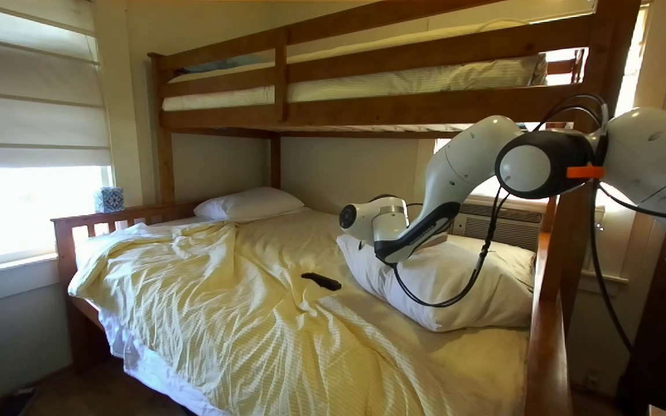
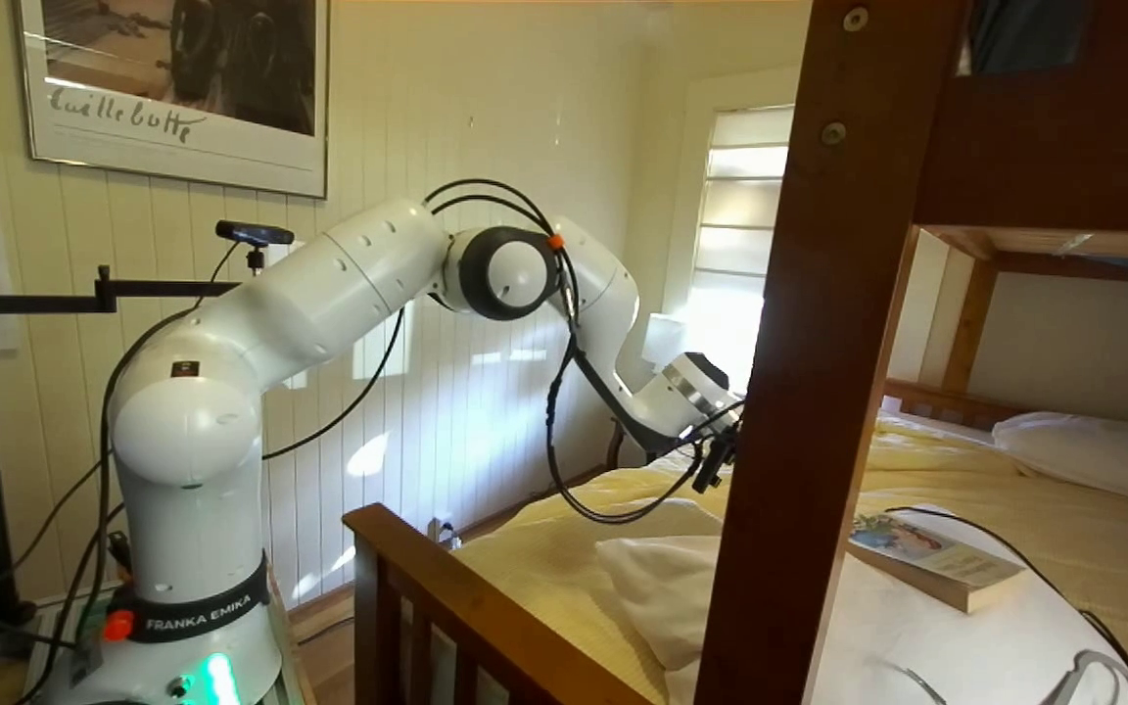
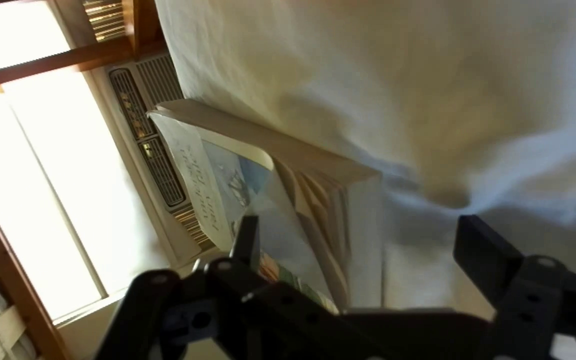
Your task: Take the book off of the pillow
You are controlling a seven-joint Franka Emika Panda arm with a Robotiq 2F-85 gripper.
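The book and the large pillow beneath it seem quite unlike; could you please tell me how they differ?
The book is small and rectangular; the pillow is far larger, plump and softly creased. The book carries coloured artwork and lettering, while the pillow looks plain white. Both share pale tones.

Book (image 3: 280, 212), cover (image 3: 218, 180) bent, on white pillow (image 1: 440, 277)

A big brown wooden bunk bed (image 1: 367, 110) stands by pale walls (image 2: 525, 98). A window (image 1: 26, 214) is very bright.
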